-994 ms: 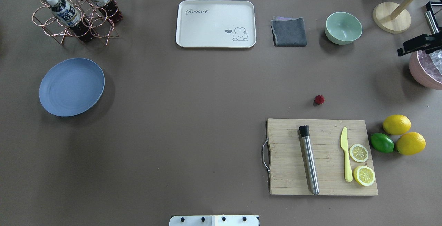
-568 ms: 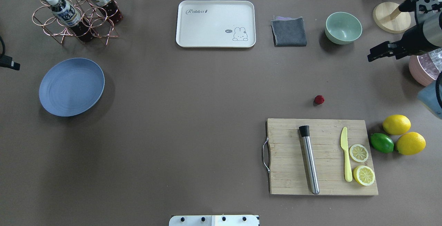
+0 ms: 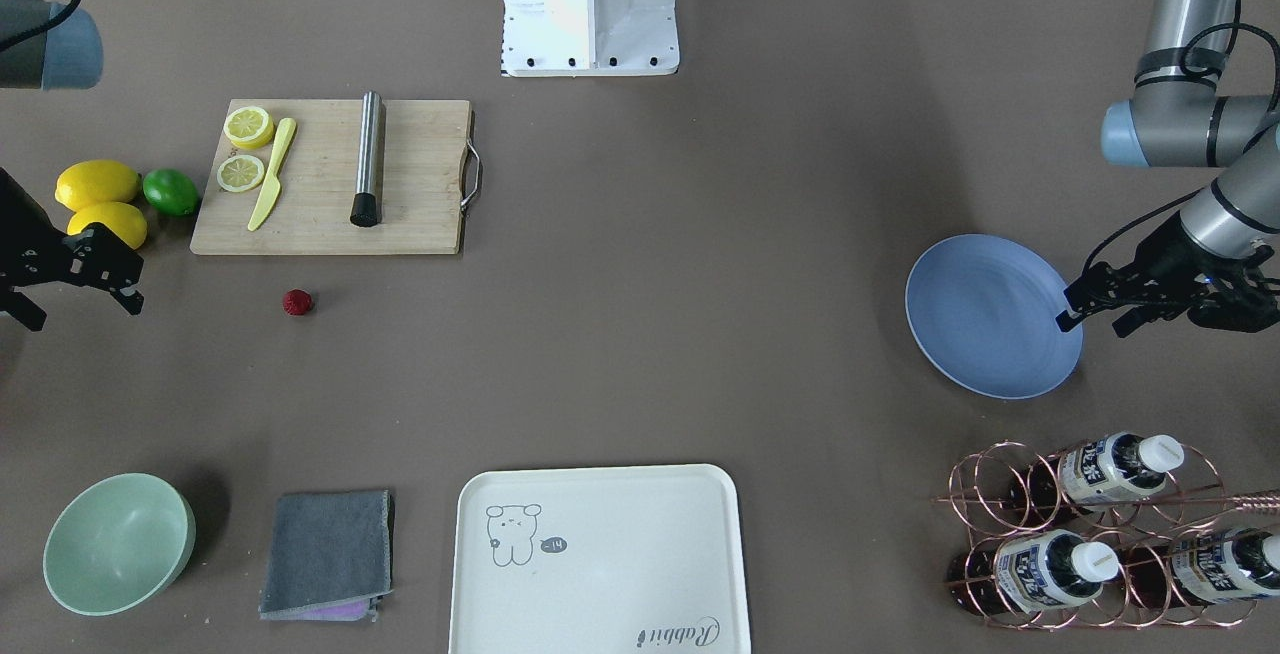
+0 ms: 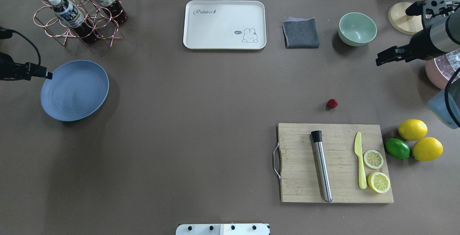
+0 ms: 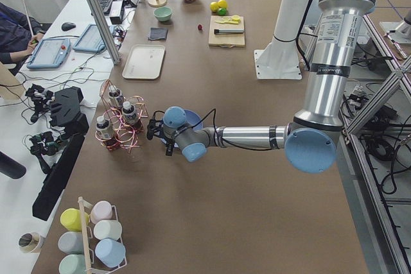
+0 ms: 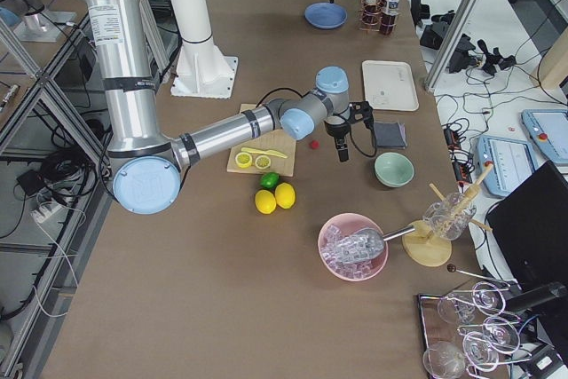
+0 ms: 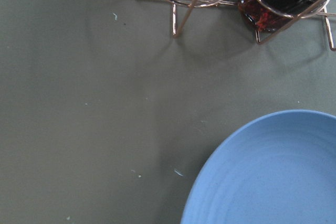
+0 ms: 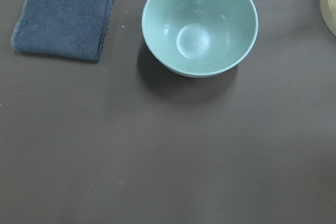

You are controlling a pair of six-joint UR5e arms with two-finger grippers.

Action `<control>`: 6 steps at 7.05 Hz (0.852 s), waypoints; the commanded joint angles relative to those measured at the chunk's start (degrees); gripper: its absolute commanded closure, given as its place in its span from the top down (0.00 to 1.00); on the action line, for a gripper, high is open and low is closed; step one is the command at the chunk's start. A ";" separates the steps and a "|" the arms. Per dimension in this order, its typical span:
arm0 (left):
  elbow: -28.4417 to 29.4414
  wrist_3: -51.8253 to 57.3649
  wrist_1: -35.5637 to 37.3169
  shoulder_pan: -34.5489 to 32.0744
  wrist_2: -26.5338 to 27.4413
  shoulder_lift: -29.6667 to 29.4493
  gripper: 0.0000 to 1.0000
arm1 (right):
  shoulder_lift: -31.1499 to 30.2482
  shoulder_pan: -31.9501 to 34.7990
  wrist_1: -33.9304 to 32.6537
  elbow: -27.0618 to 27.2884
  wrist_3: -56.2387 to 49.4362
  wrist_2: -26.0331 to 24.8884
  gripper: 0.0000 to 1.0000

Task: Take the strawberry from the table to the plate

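Note:
The strawberry (image 4: 332, 103) (image 3: 297, 302) is a tiny dark-red fruit lying alone on the grey-brown table (image 4: 201, 120), just beyond the cutting board. The blue plate (image 4: 74, 90) (image 3: 990, 316) (image 7: 273, 177) sits empty at the far left. My left gripper (image 3: 1092, 324) (image 4: 47, 75) hovers at the plate's left rim, open and empty. My right gripper (image 3: 80, 312) (image 4: 378, 61) hangs open near the table's right side. It is well to the right of the strawberry and between the green bowl and the lemons. Its wrist view shows no strawberry.
A wooden cutting board (image 4: 336, 163) holds a steel muddler, a yellow knife and lemon slices. Lemons and a lime (image 4: 397, 148) lie right of it. Along the far edge stand a green bowl (image 4: 357, 28), a grey cloth (image 4: 301, 32), a cream tray (image 4: 224, 24) and a bottle rack (image 4: 77, 12). A pink ice bowl (image 4: 440, 73) sits at right.
My right gripper has swung in from the right edge toward the table's middle. My left gripper has come into view from the left edge and reached the plate's rim. The strawberry has not moved.

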 commanded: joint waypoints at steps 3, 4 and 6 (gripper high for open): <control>2.58 -0.19 -3.50 1.88 0.10 -0.24 0.67 | -0.01 -0.05 0.05 -0.13 -0.02 -0.28 0.99; 2.84 -0.10 -3.60 1.97 0.02 -0.24 0.63 | -0.09 -0.05 0.05 -0.13 -0.02 -0.19 0.99; 2.49 -0.19 -3.60 1.97 -0.42 -0.15 0.00 | -0.01 -0.05 0.05 -0.13 -0.02 -0.28 0.99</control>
